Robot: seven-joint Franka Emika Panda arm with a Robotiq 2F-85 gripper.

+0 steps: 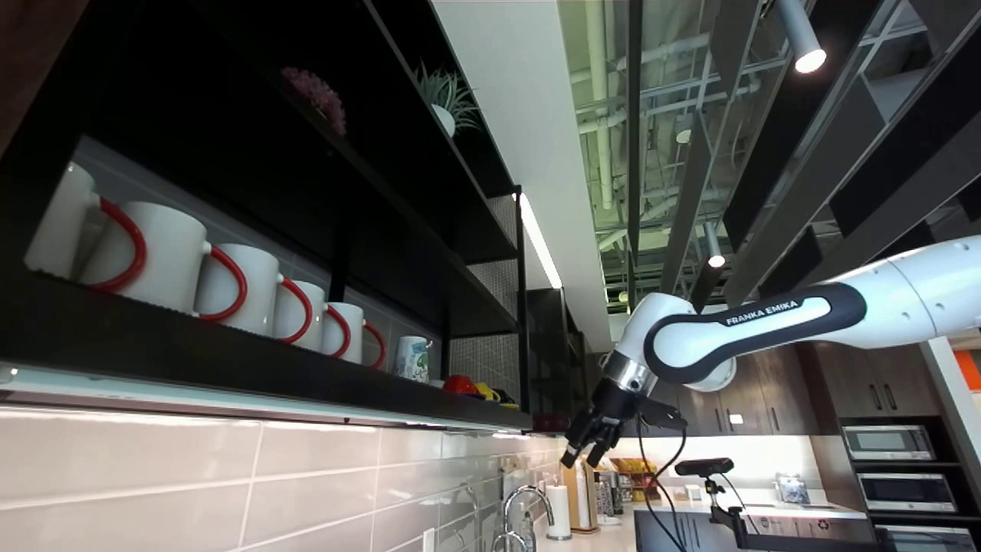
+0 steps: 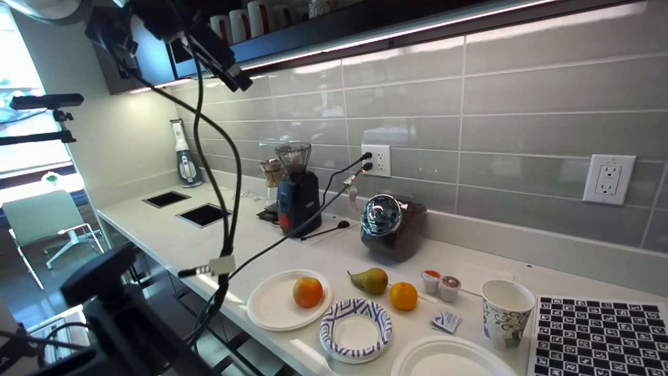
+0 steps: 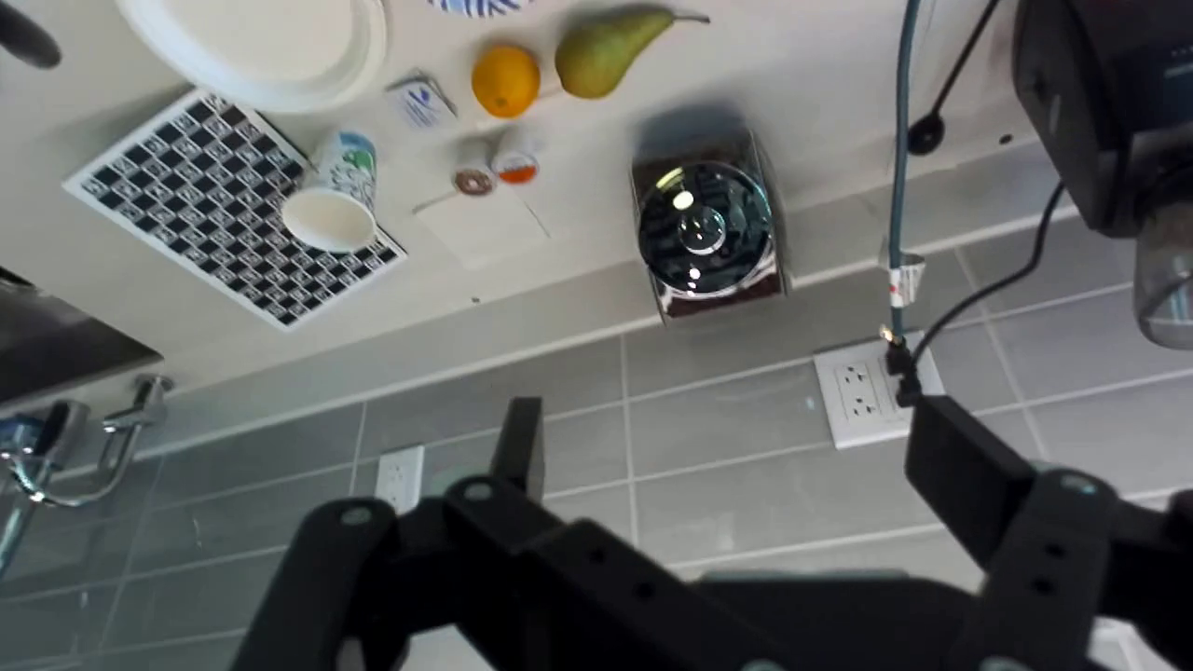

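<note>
While I watch, jaws hang spread and empty, high above counter (image 2: 323,256); chrome-lidded jar (image 2: 396,230) sits there by tiled wall (image 2: 522,133), near pear (image 2: 371,281). Looks like positioning step; next move probably calls for descent toward counter.

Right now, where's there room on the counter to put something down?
A big bare patch of counter lies between the black grinder and the plate with the red-orange fruit, though a cable crosses over it. A smaller gap shows between the shiny-lidded jar and two little cups. It's crowded around the pear, orange and blue-patterned dish.
</note>
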